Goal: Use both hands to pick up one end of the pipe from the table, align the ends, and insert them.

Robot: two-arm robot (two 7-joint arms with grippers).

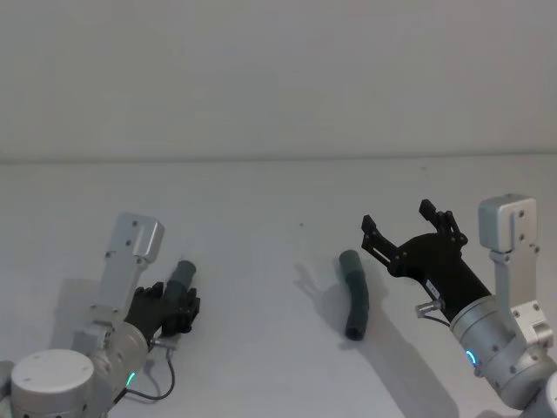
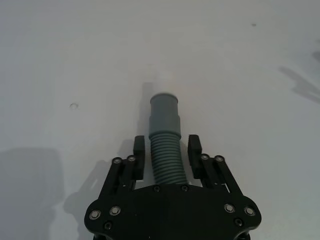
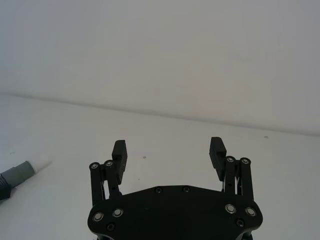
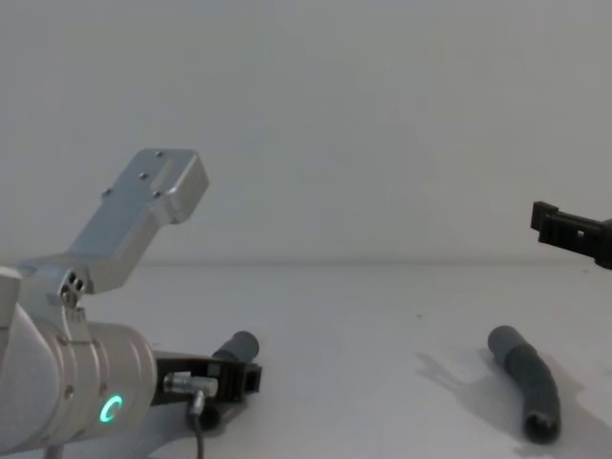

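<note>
One dark-grey ribbed pipe [image 1: 183, 277] piece lies on the white table [image 1: 261, 200] at the near left. My left gripper [image 1: 178, 301] is low over it, open. Its fingers [image 2: 140, 150] straddle the ribbed part [image 2: 167, 162] with narrow gaps on both sides. The smooth cuff [image 2: 165, 114] and a faint white tip [image 2: 163, 78] stick out past the fingers. A second curved pipe piece [image 1: 355, 296] lies right of centre, with a dark mouth [image 4: 541, 426] at its near end. Above and to the right of it my right gripper [image 1: 397, 218] hangs wide open and holds nothing. In the right wrist view a grey cuff [image 3: 17, 174] with a white tip shows at the edge.
The table's far edge [image 1: 278, 159] meets a plain white wall. Bare table lies between the two pipe pieces and beyond them. A shadow [image 1: 313, 283] falls left of the second piece.
</note>
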